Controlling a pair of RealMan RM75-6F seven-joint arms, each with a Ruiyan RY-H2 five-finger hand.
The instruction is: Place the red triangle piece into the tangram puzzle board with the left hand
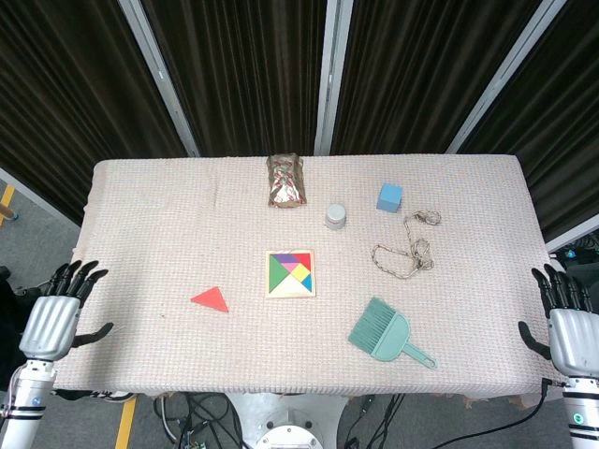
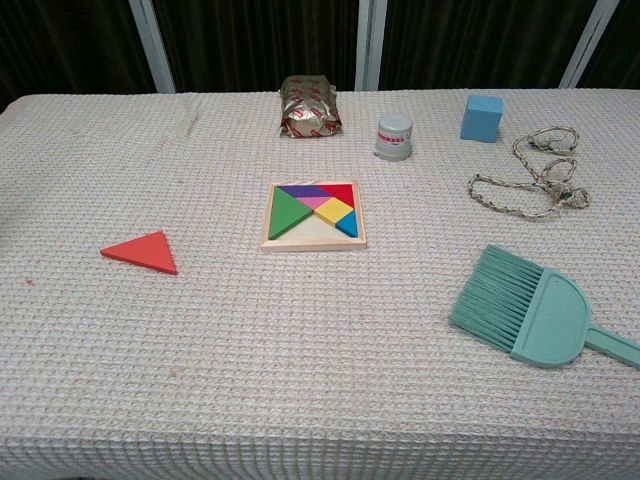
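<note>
Tangram puzzle board (image 2: pixel 313 215) sits mid-table on the woven cloth (image 2: pixel 250 350), its lower wedge showing bare wood, likely the gap awaiting the piece. Teal hand brush (image 2: pixel 520 310) lies well to its right, near a looped rope (image 2: pixel 530 175). Red triangle piece (image 2: pixel 141 251) lies flat, well left of the board, on the left hand's side, untouched. Left hand (image 1: pixel 58 313) hovers off the table edge, fingers spread, holding nothing; right hand (image 1: pixel 567 323) likewise.
</note>
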